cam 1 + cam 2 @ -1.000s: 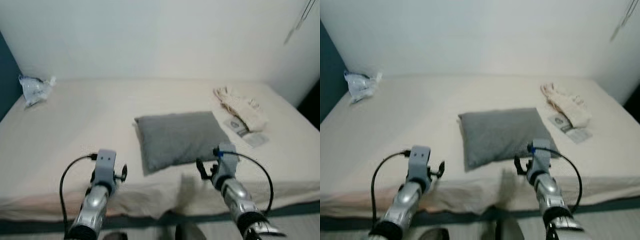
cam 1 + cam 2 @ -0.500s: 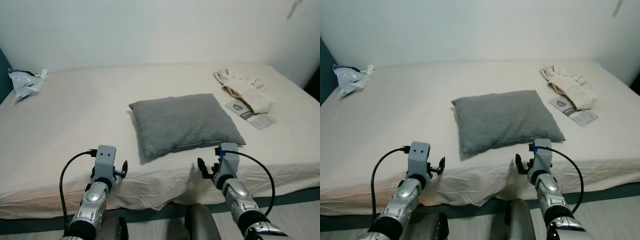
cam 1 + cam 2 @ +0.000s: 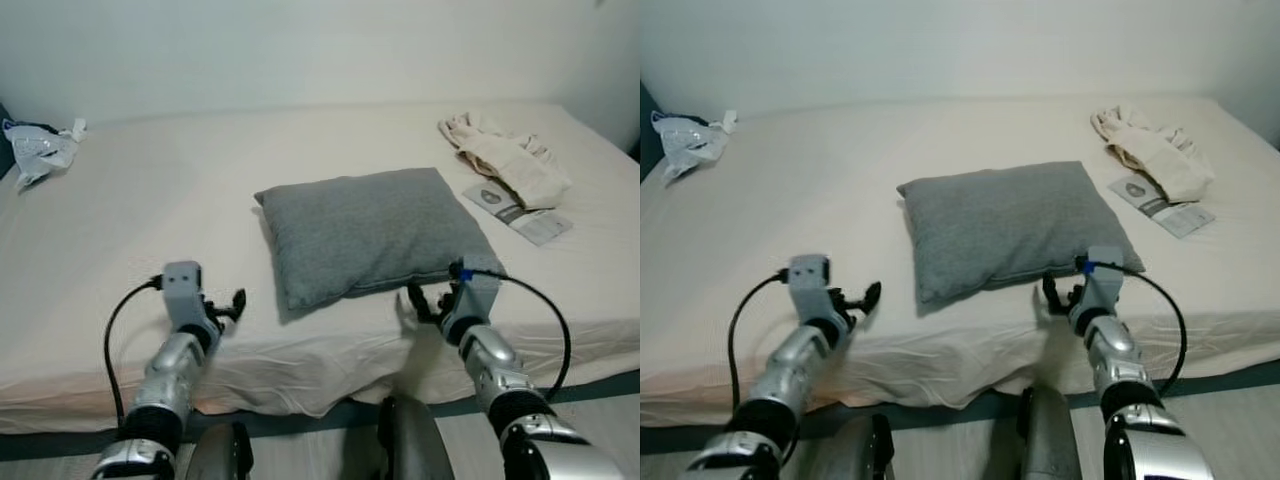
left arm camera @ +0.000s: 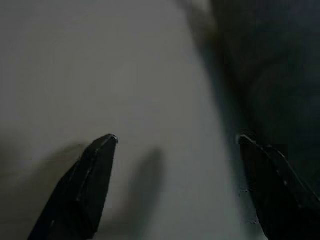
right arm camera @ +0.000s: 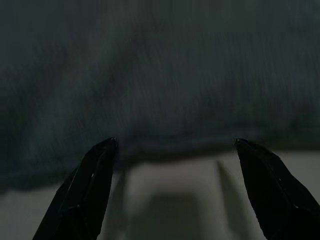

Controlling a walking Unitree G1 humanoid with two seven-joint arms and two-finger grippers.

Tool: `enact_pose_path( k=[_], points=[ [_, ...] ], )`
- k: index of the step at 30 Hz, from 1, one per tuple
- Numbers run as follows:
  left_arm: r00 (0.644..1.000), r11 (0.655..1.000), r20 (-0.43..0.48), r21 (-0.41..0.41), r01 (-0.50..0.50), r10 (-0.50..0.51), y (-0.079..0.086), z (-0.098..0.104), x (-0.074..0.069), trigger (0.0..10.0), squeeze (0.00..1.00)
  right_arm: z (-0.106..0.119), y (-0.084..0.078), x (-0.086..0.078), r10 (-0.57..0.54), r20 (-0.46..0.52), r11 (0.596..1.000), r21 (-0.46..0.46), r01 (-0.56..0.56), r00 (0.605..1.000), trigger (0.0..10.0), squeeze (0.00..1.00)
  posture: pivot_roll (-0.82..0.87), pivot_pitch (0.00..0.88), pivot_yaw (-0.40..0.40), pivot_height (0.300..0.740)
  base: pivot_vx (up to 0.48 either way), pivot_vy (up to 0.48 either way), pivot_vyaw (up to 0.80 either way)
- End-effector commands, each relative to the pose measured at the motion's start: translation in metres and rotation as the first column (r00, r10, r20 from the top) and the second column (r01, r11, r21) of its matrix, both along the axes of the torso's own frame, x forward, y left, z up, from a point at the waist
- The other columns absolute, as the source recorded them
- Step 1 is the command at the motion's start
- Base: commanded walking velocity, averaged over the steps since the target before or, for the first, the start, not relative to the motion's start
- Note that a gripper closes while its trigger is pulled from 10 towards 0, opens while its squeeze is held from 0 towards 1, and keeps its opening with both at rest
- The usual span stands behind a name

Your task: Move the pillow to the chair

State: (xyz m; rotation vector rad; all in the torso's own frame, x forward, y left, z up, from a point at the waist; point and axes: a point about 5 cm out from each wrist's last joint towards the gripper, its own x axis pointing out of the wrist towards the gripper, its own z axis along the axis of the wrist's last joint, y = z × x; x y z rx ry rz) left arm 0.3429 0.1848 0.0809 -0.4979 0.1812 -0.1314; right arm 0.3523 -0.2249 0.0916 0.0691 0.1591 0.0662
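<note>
Clearly the robot stands at the near edge of the bed, both arms stretched forward over the sheet so that the 2 pincers bracket the pillow from either side. On the far left, a crumpled plastic bag lies by the bed's corner, well apart from the work. The left pincer hovers low over bare sheet, near the pillow's left edge but not touching it; its fingers are spread wide. The grey pillow lies flat in the middle of the bed, slightly askew. The right pincer, also spread wide, points at the pillow's near right corner, just beside the seam. Further right lie folded cream cloths and a booklet. Probably a 2-sided grasp comes next.
</note>
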Motion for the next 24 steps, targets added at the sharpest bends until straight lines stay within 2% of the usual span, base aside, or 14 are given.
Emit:
enact_pose_path(
  k=[1,2,3,5,6,7,9,11,13,15,16,19,24],
  points=[
    [1.000,0.997,-0.004,-0.070,0.024,-0.025,0.002,0.002,0.000,10.0,0.00,-0.003,-0.001,-0.001,0.000,-0.009,1.000,0.013,0.000,1.000,10.0,0.00,0.02,0.197,0.023,0.556,0.000,0.000,0.00],
    [0.999,0.986,-0.002,-0.157,0.050,-0.051,-0.002,0.006,0.003,10.0,0.00,-0.001,0.000,0.000,0.000,-0.003,1.000,0.016,0.000,1.000,10.0,0.00,0.02,0.206,0.022,0.556,0.000,0.000,0.00],
    [0.999,0.986,-0.002,-0.157,0.050,-0.051,-0.002,0.006,0.003,10.0,0.00,-0.001,0.000,0.000,0.000,-0.003,1.000,0.016,0.000,1.000,10.0,0.00,0.02,0.206,0.022,0.556,0.000,0.000,0.00],
    [0.995,0.959,0.004,-0.267,0.100,-0.102,-0.011,0.012,0.007,10.0,0.00,0.002,0.001,0.002,0.002,0.002,1.000,0.021,-0.002,1.000,10.0,0.00,0.02,0.212,0.021,0.556,0.000,0.000,0.00],
    [0.989,0.944,0.011,-0.299,0.141,-0.145,-0.019,0.014,0.008,10.0,0.00,0.002,0.002,0.003,0.004,0.004,1.000,0.025,-0.004,1.000,10.0,0.00,0.02,0.216,0.023,0.556,0.000,0.000,0.00],
    [0.989,0.944,0.011,-0.299,0.141,-0.145,-0.019,0.014,0.008,10.0,0.00,0.002,0.002,0.003,0.004,0.004,1.000,0.025,-0.004,1.000,10.0,0.00,0.02,0.216,0.023,0.556,0.000,0.000,0.00],
    [0.972,0.917,0.014,-0.329,0.226,-0.235,-0.036,0.015,0.009,10.0,0.00,0.002,0.005,0.003,0.010,0.006,1.000,0.030,-0.010,1.000,10.0,0.00,0.02,0.223,0.027,0.556,0.000,0.000,0.00],
    [0.948,0.893,0.000,-0.337,0.299,-0.318,-0.056,0.013,0.008,10.0,0.00,0.001,0.007,0.003,0.013,0.006,0.999,0.035,-0.014,1.000,10.0,0.00,0.02,0.236,0.036,0.556,0.000,0.000,0.00],
    [0.940,0.885,-0.007,-0.337,0.320,-0.342,-0.062,0.012,0.008,10.0,0.00,0.000,0.007,0.002,0.014,0.006,0.999,0.037,-0.014,1.000,10.0,0.00,0.02,0.236,0.036,0.556,0.000,0.000,0.00],
    [0.931,0.887,-0.019,-0.311,0.342,-0.365,-0.066,0.010,0.007,10.0,0.00,0.000,0.007,0.002,0.015,0.006,0.999,0.038,-0.015,1.000,10.0,0.00,0.02,0.243,0.043,0.556,0.000,0.000,0.00],
    [0.911,0.888,-0.062,-0.259,0.380,-0.408,-0.076,0.003,0.005,10.0,0.00,-0.001,0.007,0.001,0.012,0.008,0.999,0.043,-0.012,1.000,10.0,0.00,0.02,0.258,0.058,0.556,0.000,0.000,0.00],
    [0.903,0.886,-0.081,-0.245,0.393,-0.422,-0.083,0.001,0.004,10.0,0.00,-0.002,0.006,0.000,0.008,0.010,0.999,0.046,-0.008,1.000,10.0,0.00,0.02,0.267,0.068,0.556,0.000,0.000,0.00],
    [0.897,0.870,-0.062,-0.281,0.404,-0.437,-0.096,0.007,0.007,10.0,0.00,-0.003,0.004,-0.001,0.000,0.012,0.999,0.050,0.000,1.000,10.0,0.00,0.02,0.277,0.082,0.556,0.000,0.000,0.00]
  ],
)
